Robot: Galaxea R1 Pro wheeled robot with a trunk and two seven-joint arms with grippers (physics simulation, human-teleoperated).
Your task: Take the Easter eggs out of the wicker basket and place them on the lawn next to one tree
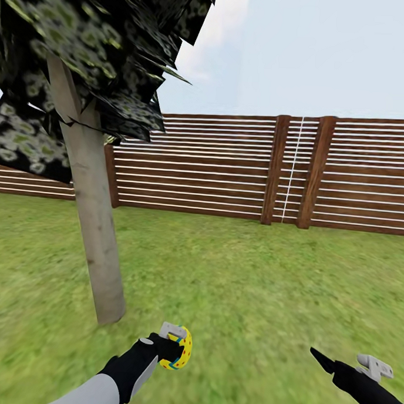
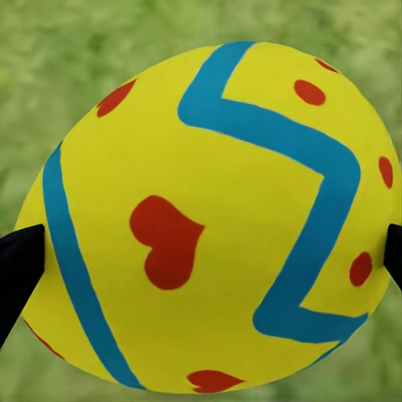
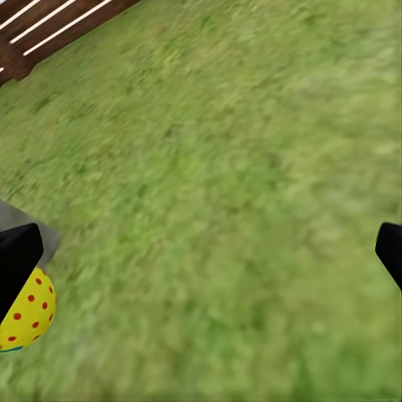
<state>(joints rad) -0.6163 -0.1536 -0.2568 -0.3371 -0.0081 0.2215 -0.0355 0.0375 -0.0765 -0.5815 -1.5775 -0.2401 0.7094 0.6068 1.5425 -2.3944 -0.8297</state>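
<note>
Carefully, my left end effector (image 1: pixel 173 349), clamped on the bright yellow egg with red dots and blue zigzags (image 1: pixel 181 348), should lower it onto short green lawn (image 1: pixel 239 286) beside the pale grey-tan tree trunk (image 1: pixel 92 221), while my right end effector (image 1: pixel 350 366) hangs wide.

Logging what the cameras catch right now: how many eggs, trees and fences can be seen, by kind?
Eggs: 1, held in the left tool
Trees: 1
Fences: 1
Total: 3
</note>
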